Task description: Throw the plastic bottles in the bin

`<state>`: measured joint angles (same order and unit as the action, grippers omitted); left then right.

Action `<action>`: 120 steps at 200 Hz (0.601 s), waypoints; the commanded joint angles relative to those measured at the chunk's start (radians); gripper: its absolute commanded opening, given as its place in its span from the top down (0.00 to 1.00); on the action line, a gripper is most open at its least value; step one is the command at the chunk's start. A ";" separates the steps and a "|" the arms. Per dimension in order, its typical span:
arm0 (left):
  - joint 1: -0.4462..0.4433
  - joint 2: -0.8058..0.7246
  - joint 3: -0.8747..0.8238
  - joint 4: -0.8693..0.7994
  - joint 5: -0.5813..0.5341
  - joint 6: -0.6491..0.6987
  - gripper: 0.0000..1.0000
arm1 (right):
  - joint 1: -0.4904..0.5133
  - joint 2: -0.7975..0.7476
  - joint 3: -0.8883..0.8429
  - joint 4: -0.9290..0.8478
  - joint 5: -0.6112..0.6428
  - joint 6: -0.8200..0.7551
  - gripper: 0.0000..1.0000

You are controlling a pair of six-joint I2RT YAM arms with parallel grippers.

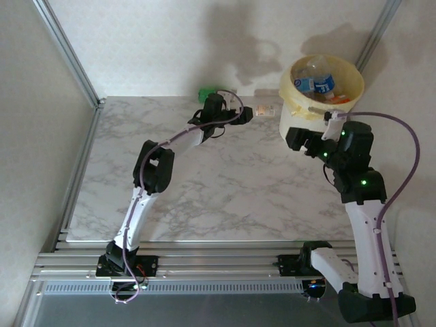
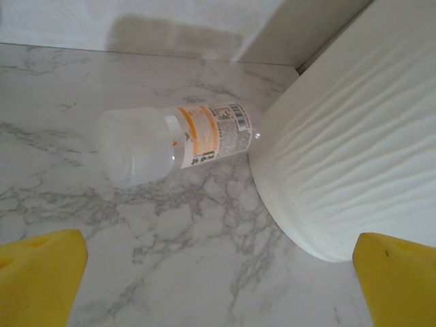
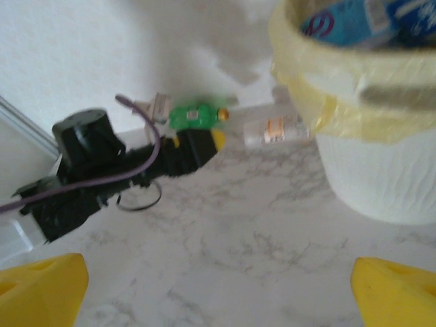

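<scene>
Now holds left gripper (image 2: 218, 289) spread wide and empty, low over marble table (image 2: 170, 238). Faces orange-label bottle (image 2: 178, 142) lying on its side at 12 o'clock, narrow end seemingly touching bin (image 2: 340, 150) wall at 2 o'clock. Has right gripper (image 3: 218, 286) likewise spread, empty, with bin at 1 o'clock and green bottle (image 3: 194, 116) at 11 o'clock. Finds several bottles (image 1: 317, 83) already inside bin.

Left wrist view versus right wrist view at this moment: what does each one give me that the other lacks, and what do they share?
Left wrist adds the barcode on a bottle label, close up. Right wrist adds the green bottle, the left arm, the yellow bag and blue-labelled bottles in the bin. Shared: the orange-labelled bottle lying beside the bin on the marble table.
</scene>
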<state>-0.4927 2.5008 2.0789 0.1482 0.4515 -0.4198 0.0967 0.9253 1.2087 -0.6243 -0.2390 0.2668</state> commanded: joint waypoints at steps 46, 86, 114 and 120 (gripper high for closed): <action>0.026 0.112 0.081 0.186 0.086 -0.125 0.00 | 0.121 0.187 -0.139 0.186 0.055 0.147 0.02; 0.040 -0.005 -0.116 0.298 0.116 -0.128 0.03 | 0.145 0.413 -0.065 0.277 0.184 0.198 0.04; 0.066 -0.224 -0.462 0.495 0.086 -0.128 0.02 | 0.174 0.583 0.058 0.281 0.235 0.216 0.07; 0.073 -0.270 -0.527 0.522 0.078 -0.129 0.01 | 0.183 0.618 0.086 0.282 0.239 0.221 0.07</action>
<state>-0.4561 2.4332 1.7397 0.4549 0.5320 -0.5354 0.2485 1.4498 1.1759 -0.3973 -0.0757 0.4511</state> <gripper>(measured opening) 0.979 0.936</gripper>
